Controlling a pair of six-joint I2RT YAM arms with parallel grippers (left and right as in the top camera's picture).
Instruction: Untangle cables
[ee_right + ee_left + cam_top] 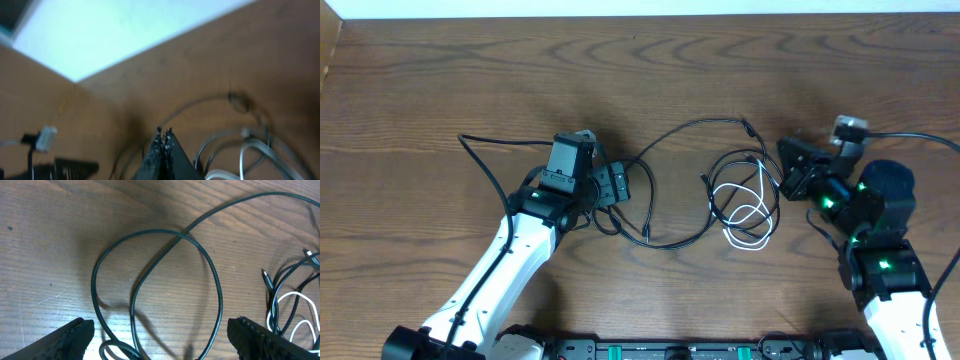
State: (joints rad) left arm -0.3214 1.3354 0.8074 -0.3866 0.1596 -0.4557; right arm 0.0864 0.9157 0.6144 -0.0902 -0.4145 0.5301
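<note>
Your overhead cam sits above the table (pixel 640 70) and looks straight down, far enough off to take in the whole work area. The left wrist cam is way closer, pointing down at the wood past its own fingers (pixel 70 337) in the bottom corners. The right wrist cam is blurry and tilted, looking low across the table toward its pale far edge. The white cable (pixel 750 228) shows in all three views. The black cable (pixel 150 232) loop shows overhead and on the left wrist.

Matt grained wooden table (pixel 420 80), smooth, slightly glossy plastic-sheathed cables (pixel 93 282)
</note>
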